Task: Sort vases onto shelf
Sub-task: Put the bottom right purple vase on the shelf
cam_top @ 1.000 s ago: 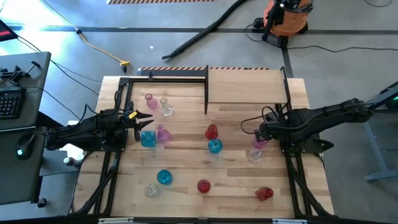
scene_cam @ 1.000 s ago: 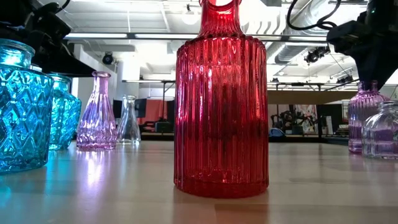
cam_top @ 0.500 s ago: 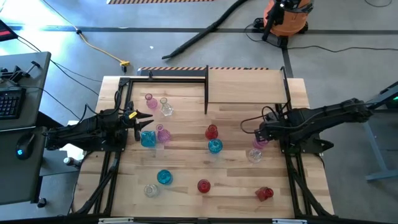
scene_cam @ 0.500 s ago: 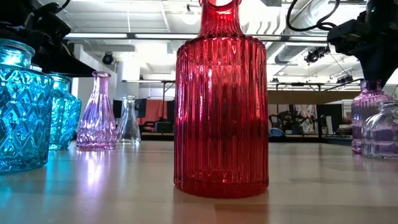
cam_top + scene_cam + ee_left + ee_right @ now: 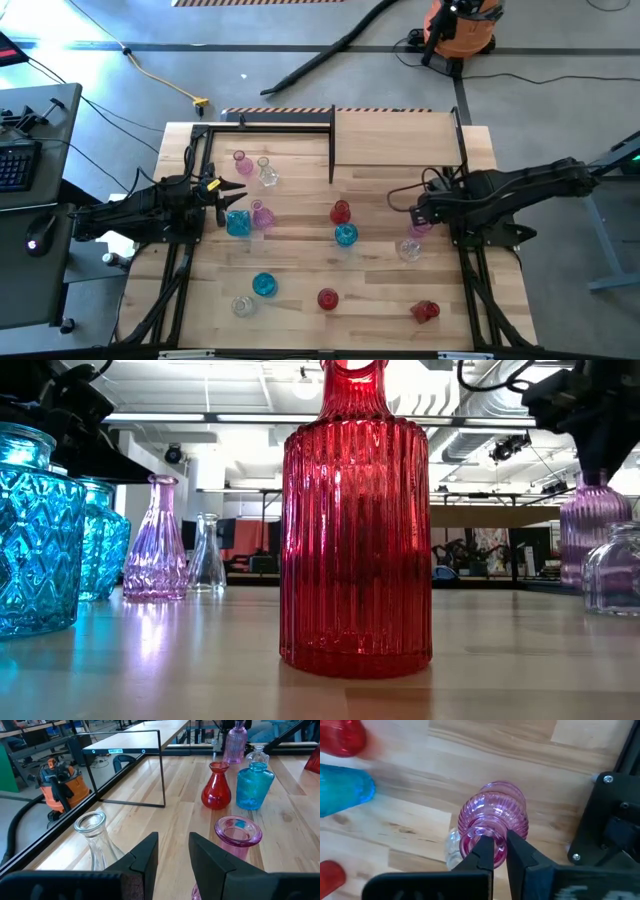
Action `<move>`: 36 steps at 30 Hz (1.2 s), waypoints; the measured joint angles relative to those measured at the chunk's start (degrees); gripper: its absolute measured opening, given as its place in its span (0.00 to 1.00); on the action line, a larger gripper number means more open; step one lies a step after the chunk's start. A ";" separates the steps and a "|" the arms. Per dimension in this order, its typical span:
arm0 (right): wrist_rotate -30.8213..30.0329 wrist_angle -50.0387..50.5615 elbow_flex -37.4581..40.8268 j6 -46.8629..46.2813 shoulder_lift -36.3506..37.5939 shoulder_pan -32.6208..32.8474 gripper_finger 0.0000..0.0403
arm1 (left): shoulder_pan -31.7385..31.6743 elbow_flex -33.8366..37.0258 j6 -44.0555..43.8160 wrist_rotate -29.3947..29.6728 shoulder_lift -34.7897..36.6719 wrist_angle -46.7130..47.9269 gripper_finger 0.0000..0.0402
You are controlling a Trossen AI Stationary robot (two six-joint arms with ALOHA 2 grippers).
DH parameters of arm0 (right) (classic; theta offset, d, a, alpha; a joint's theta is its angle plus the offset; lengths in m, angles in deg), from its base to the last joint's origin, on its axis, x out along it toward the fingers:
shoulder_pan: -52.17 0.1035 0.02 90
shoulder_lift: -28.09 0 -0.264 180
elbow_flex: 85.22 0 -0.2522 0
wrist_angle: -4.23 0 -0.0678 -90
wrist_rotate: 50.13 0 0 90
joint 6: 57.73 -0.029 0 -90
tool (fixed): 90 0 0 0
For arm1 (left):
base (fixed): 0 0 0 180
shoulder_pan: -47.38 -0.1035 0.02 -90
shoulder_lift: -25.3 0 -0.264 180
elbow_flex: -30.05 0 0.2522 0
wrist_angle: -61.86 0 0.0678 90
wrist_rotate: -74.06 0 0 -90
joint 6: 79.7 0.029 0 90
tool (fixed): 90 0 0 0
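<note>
Right wrist view shows my right hand [image 5: 500, 851] clamped on the rim of the pink vase [image 5: 493, 821], near the worktop's [image 5: 300, 270] right edge. I should lift straight, clearing the clear vase [image 5: 409, 250] beside it, toward the shelf [image 5: 395, 140]. My left hand [image 5: 172, 852] waits open.

Looking like a workshop/lab bay: orange shop vac [image 5: 458, 28] sitting on bare concrete floor [image 5: 300, 90], exposed ceiling ducts [image 5: 480, 400] running overhead, keyboard [image 5: 15, 165] resting on side desk.
</note>
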 joint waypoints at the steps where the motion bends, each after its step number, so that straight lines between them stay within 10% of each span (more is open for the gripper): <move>1: -0.08 0.40 -0.76 0.00 0.01 0.00 0.00 | 0.02 0.02 0.04 -0.02 0.00 0.00 0.25; 36: 5.42 11.97 -24.86 18.06 0.00 -20.65 0.00 | 0.02 0.01 0.04 -0.01 0.00 -0.01 0.25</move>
